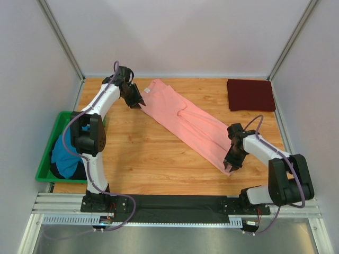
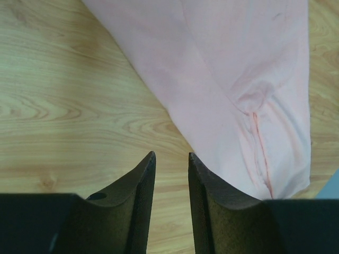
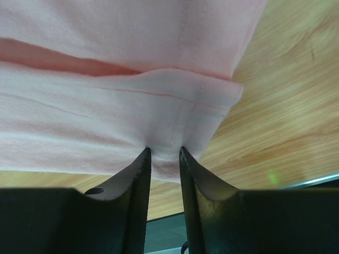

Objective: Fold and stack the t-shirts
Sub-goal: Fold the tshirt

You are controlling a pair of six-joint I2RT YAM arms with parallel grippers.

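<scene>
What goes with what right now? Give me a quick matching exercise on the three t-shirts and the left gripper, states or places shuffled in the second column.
Column one:
1. salmon-pink t-shirt
2. maroon t-shirt
3. teal-blue t-shirt
4. left gripper

Column two:
A. bunched in the green bin
B. folded, in the far right corner
C. open, nothing between its fingers
D. laid out diagonally, hem under the right gripper

Pairs: 1-D, 2-B, 3-A, 4-C
</scene>
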